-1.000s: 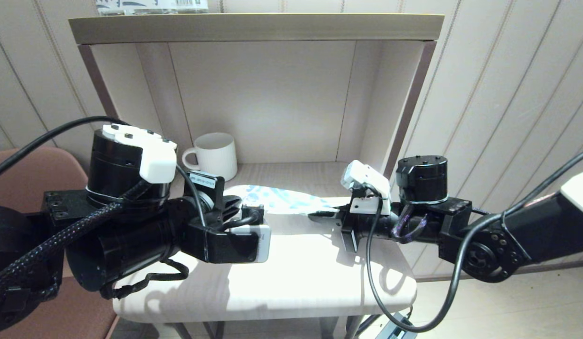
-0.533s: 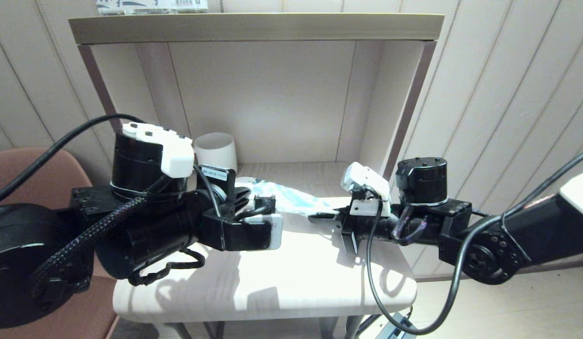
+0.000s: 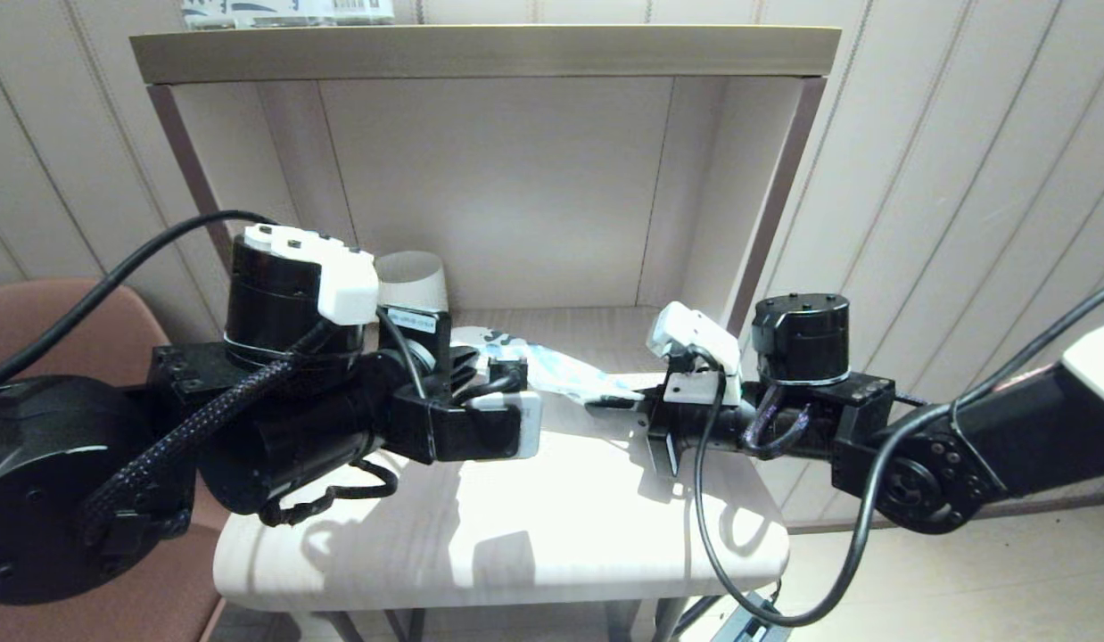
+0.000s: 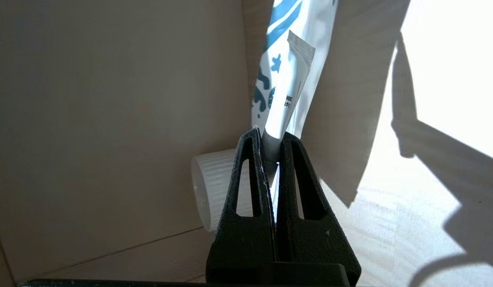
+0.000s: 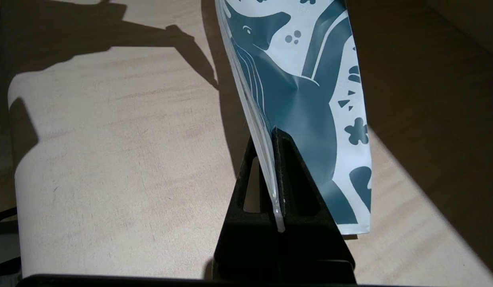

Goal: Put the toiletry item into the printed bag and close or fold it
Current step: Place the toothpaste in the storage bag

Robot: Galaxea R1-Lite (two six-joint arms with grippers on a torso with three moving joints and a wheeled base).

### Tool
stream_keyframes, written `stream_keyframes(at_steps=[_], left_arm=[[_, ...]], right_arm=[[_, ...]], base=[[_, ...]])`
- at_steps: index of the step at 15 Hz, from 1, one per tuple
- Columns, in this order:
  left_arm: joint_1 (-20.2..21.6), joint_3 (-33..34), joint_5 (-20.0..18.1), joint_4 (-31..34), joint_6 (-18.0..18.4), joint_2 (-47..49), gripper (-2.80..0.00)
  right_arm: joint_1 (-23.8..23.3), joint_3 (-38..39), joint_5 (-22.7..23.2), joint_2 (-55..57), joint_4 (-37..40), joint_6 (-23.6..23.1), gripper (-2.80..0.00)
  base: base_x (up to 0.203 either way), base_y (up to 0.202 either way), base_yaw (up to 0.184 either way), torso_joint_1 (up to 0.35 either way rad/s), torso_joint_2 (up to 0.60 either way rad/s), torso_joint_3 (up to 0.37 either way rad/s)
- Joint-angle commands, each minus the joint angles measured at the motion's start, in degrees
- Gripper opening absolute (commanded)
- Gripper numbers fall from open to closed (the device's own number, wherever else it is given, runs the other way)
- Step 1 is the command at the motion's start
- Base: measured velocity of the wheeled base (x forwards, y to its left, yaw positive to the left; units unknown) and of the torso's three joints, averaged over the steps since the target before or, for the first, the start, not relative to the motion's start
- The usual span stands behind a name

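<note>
Two-arm insertion of the toiletry item into the printed bag (image 3: 565, 374), shown mid-step above the pale worktop (image 3: 552, 526) in front of an open shelf unit (image 3: 481, 53). The left claw (image 4: 271, 139), at about 9 o'clock of the worktop's centre in the head view, is closed on the toiletry item (image 4: 288, 93), which here appears as a small white crimped tube with dark printed characters; its crimped tail points away from the claw and lies against the bag's printed face. The right claw (image 5: 275, 175), at about 3 o'clock, is closed on one edge of the bag, pinching what looks like the sealed strip while the pouch rests on the worktop between the two arms. A white mug (image 3: 414, 278) stands just behind the left arm, at about 11 o'clock. Whether the tube's tail is already inside the mouth or merely lying on the outside cannot be told. For a clean step, the right claw should probably keep its edge taut and steady while the left advances the tube along the pouch's long axis. Releasing it only once most of its length is covered would be safest. The likely risk is the thin film buckling, or the tube sliding off the outside face.
</note>
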Motion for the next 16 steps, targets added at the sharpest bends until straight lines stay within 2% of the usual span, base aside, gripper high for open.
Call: stream_keyframes(at_steps=[1,2,3,5,7,8,9,11,14,16], left_arm=[[1.7,0.1,-0.1,-0.6,-0.8,-1.9,-2.80],[3.3,-0.1,-0.2,-2.0,-4.4,-2.3,-2.80],[4.3,-0.7,-0.8,-3.6,-9.6,-2.2,-2.80],[7.1,-2.0,-5.4,-5.2,-18.8,-2.1,-2.80],[9.8,-1.4,-8.1,-5.8,-25.0,-2.1,-2.80],[11.0,-0.4,-10.6,-6.3,-28.9,-1.8,-2.80],[11.6,1.0,-12.9,-7.1,-31.1,-1.7,-2.80],[12.8,2.0,-16.8,-8.4,-31.9,-1.1,-2.80],[13.8,-0.9,-22.5,-9.4,-31.6,1.8,-2.80],[15.5,-3.3,-26.5,-9.8,-31.5,3.6,-2.80]], right_arm=[[-0.9,-0.2,0.1,-0.6,-0.2,-0.2,-2.80],[-1.1,0.0,0.2,-1.4,-0.2,-0.1,-2.80],[-1.0,0.2,0.2,-2.6,0.1,-0.1,-2.80],[-0.5,-0.2,0.3,-4.3,3.6,0.0,-2.80],[-0.6,-0.6,0.4,-5.8,7.0,0.1,-2.80],[-0.7,-0.9,0.4,-6.0,7.7,0.2,-2.80],[-0.8,-1.0,0.3,-6.1,7.8,0.1,-2.80],[-1.2,-2.1,0.3,-6.3,8.9,0.1,-2.80],[-1.1,-5.8,0.7,-7.2,15.1,-0.1,-2.80],[-1.1,-7.0,3.0,-7.3,18.4,0.0,-2.80]], base=[[0.000,0.000,0.000,0.000,0.00,0.000],[0.000,0.000,0.000,0.000,0.00,0.000],[0.000,0.000,0.000,0.000,0.00,0.000],[0.000,0.000,0.000,0.000,0.00,0.000],[0.000,0.000,0.000,0.000,0.00,0.000],[0.000,0.000,0.000,0.000,0.00,0.000],[0.000,0.000,0.000,0.000,0.00,0.000],[0.000,0.000,0.000,0.000,0.00,0.000],[0.000,0.000,0.000,0.000,0.00,0.000],[0.000,0.000,0.000,0.000,0.00,0.000]])
